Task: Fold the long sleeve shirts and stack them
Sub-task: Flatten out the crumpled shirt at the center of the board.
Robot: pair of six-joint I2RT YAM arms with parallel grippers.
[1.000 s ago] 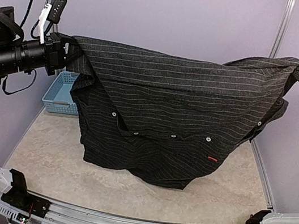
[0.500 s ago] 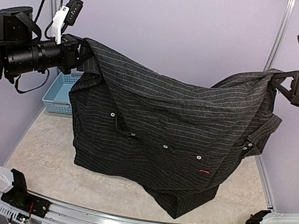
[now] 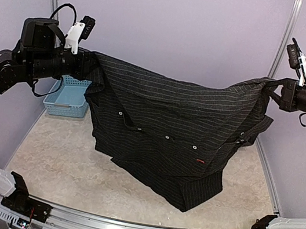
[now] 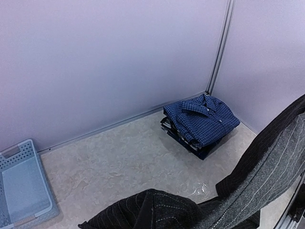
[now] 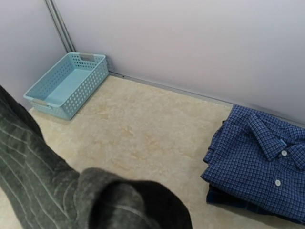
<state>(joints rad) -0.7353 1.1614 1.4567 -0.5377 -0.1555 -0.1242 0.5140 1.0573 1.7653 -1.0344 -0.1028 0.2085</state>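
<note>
The black pinstriped shirt [image 3: 175, 124] hangs spread between both arms above the table, its lower hem draped onto the tabletop near the front. My left gripper [image 3: 91, 63] is shut on its left upper edge, and my right gripper [image 3: 273, 90] is shut on its right upper edge. In both wrist views bunched black cloth [image 4: 157, 210] [image 5: 119, 200] covers the fingers. The blue check shirt [image 4: 202, 119] [image 5: 262, 162] lies folded on a dark folded garment in the back right corner; the held shirt hides it in the top view.
A light blue plastic basket [image 3: 67, 97] [image 5: 66, 83] stands at the back left against the wall. Purple walls close in the table [image 3: 51, 162] on three sides, with metal posts in the back corners.
Both arms have swung inward toward the middle. The black shirt now sags between them and its hem has dropped further onto the table, toward the front right.
</note>
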